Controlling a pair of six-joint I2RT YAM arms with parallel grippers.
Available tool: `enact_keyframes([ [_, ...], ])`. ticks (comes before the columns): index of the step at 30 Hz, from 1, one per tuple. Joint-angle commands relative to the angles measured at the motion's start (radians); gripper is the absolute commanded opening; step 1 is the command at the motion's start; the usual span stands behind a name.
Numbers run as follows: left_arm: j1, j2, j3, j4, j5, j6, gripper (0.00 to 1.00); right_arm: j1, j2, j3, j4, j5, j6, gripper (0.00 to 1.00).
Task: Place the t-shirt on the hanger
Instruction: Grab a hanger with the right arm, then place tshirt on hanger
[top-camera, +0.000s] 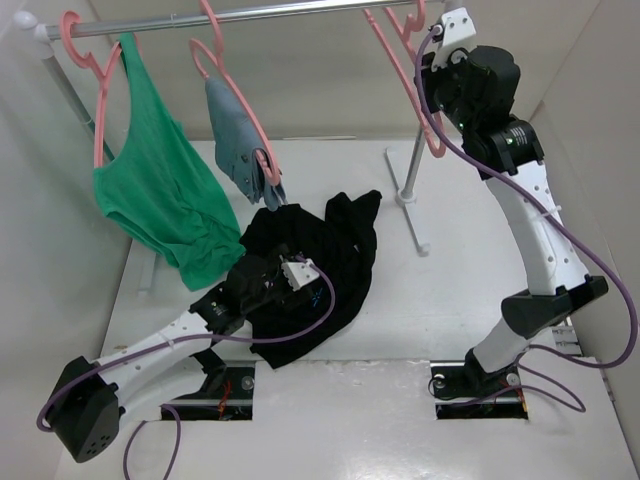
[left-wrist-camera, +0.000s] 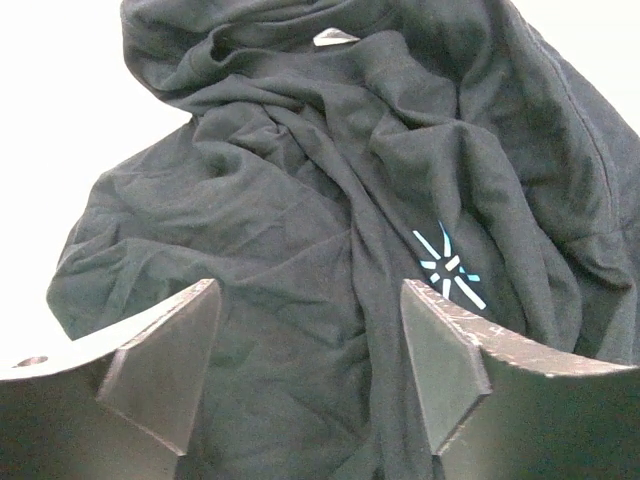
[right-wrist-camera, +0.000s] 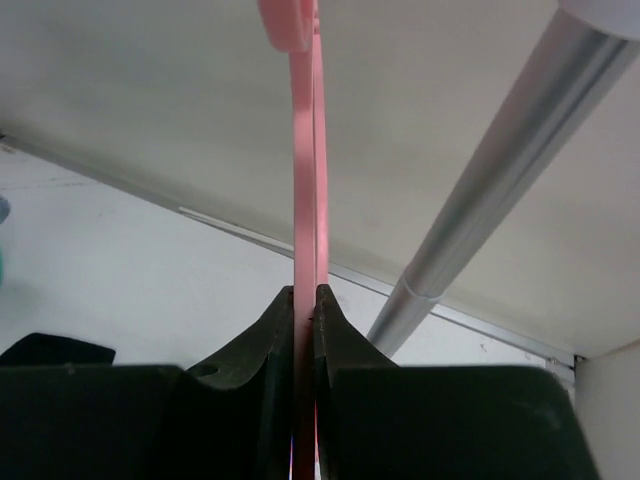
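The black t-shirt (top-camera: 335, 250) lies crumpled on the white table; in the left wrist view (left-wrist-camera: 300, 180) its blue starburst mark (left-wrist-camera: 450, 266) shows. My left gripper (top-camera: 298, 270) is open just above the cloth, with nothing between the jaws in its own view (left-wrist-camera: 308, 300). The thin pink hanger (top-camera: 392, 55) hangs from the rail at the top right. My right gripper (top-camera: 432, 72) is shut on it. In the right wrist view the jaws (right-wrist-camera: 305, 296) pinch the hanger's pink bar (right-wrist-camera: 304, 150) edge-on.
The metal rail (top-camera: 250, 15) (right-wrist-camera: 480, 190) also carries a green tank top (top-camera: 160, 190) and a grey-blue garment (top-camera: 235, 140), each on its own pink hanger. The rail's right upright (top-camera: 410, 170) stands behind the shirt. White walls close in the table.
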Motion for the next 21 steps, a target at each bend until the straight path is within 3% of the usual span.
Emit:
enact_keyframes([
  [1,-0.007,-0.002,0.065,0.040,-0.005,-0.025,0.69,-0.021,-0.044,-0.005,0.080,-0.166,-0.038,0.00],
  [7,-0.007,0.095,0.166,0.007,0.061,-0.085,0.60,-0.021,-0.100,-0.029,0.131,-0.315,-0.092,0.00],
  [11,-0.007,0.145,0.216,-0.015,0.085,-0.084,0.58,-0.021,-0.205,-0.165,0.209,-0.393,-0.117,0.00],
  [16,-0.056,0.184,0.249,0.017,0.078,-0.027,0.62,-0.001,-0.296,-0.302,0.255,-0.383,-0.147,0.00],
  [21,-0.065,0.329,0.327,0.051,0.012,-0.025,0.63,0.008,-0.389,-0.486,0.235,-0.393,-0.147,0.00],
])
